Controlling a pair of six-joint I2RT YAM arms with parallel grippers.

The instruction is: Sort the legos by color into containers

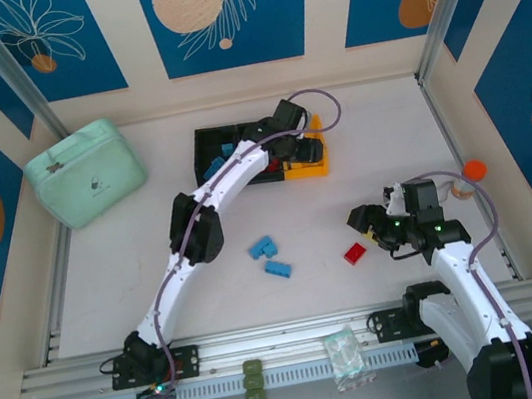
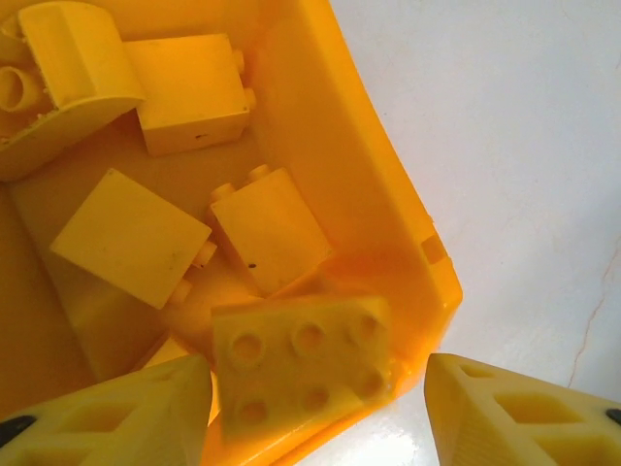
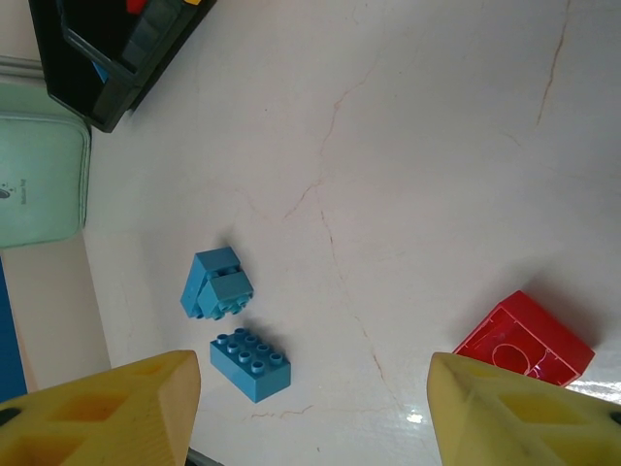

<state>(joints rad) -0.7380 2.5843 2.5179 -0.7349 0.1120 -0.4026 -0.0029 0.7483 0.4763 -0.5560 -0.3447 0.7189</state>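
The left gripper (image 2: pixel 318 388) hangs over a corner of the yellow bin (image 2: pixel 388 194), jaws spread wide and clamped on nothing; one finger (image 2: pixel 116 417) sits above the bin's inside, the other (image 2: pixel 524 408) beyond its wall, over the white table (image 2: pixel 505 116). A six-studded yellow brick (image 2: pixel 301 364), just let go, is dropping into that corner between the fingers, just beside the inner one; whether they touch cannot be told. Several more yellow bricks (image 2: pixel 131 238) lie loose deeper in the same bin. Seen from above, the yellow bin closes the right end of a row with two black bins (image 1: pixel 211 139), blue pieces showing in the leftmost and red in the middle one. The right gripper (image 3: pixel 315 388) hovers over the open table, its jaws just as wide and holding nothing. A red brick (image 3: pixel 524 340) rests on the table just beside one of its fingers (image 3: pixel 524 417), hollow side up. A blue wedge-shaped brick (image 3: pixel 215 283) and a blue studded brick (image 3: pixel 250 362) lie close together nearer the other finger. A mint-green case (image 1: pixel 85 172) sits at the table's far left, an orange-capped bottle (image 1: pixel 465 178) by the right wall.
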